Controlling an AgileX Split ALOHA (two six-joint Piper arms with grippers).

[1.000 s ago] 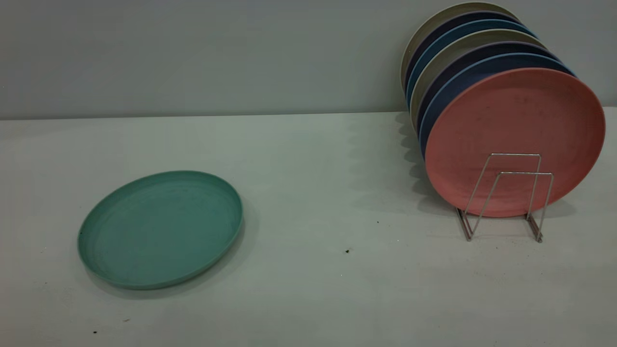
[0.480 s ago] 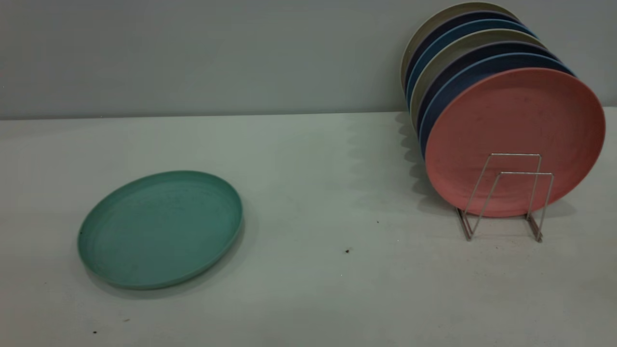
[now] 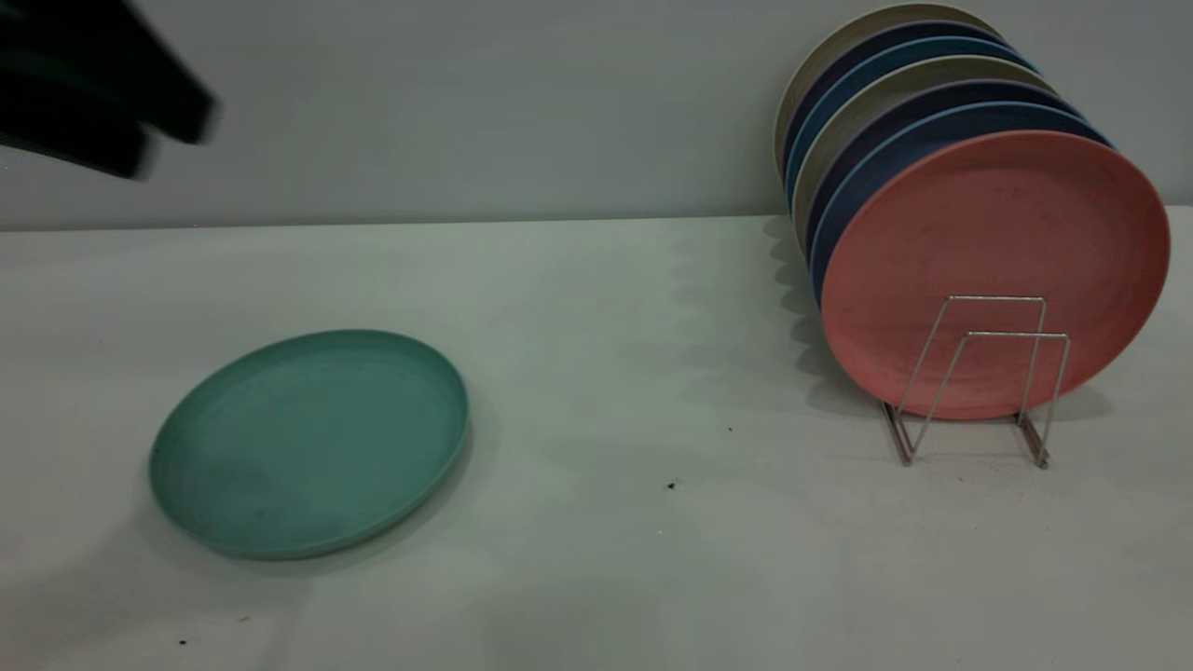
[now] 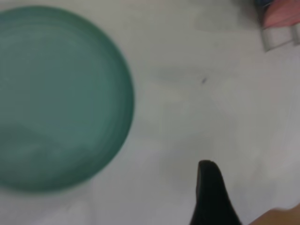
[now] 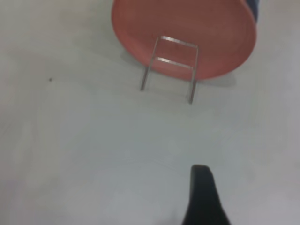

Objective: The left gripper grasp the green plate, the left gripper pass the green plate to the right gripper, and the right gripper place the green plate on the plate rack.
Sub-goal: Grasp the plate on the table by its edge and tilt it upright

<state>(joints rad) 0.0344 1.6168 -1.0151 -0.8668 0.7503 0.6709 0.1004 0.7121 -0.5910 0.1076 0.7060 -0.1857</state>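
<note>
The green plate (image 3: pixel 309 444) lies flat on the white table, left of the middle, with nothing touching it. It also fills one side of the left wrist view, green plate (image 4: pixel 58 96). My left gripper (image 3: pixel 177 140) hangs blurred and open at the upper left, high above the table and nearer the camera than the plate. The plate rack (image 3: pixel 974 382) stands at the right with two bare wire loops at its front, and shows again in the right wrist view as plate rack (image 5: pixel 169 65). My right gripper (image 5: pixel 202 194) hovers over bare table, some way in front of the rack.
Several plates stand upright in the rack, a salmon-pink plate (image 3: pixel 995 252) foremost, with blue, dark and beige ones behind it. Bare table stretches between the green plate and the rack. A grey wall (image 3: pixel 466 102) closes off the back.
My left gripper has come into the exterior view at the upper left, where nothing showed before. The green plate, rack and stacked plates have not moved.
</note>
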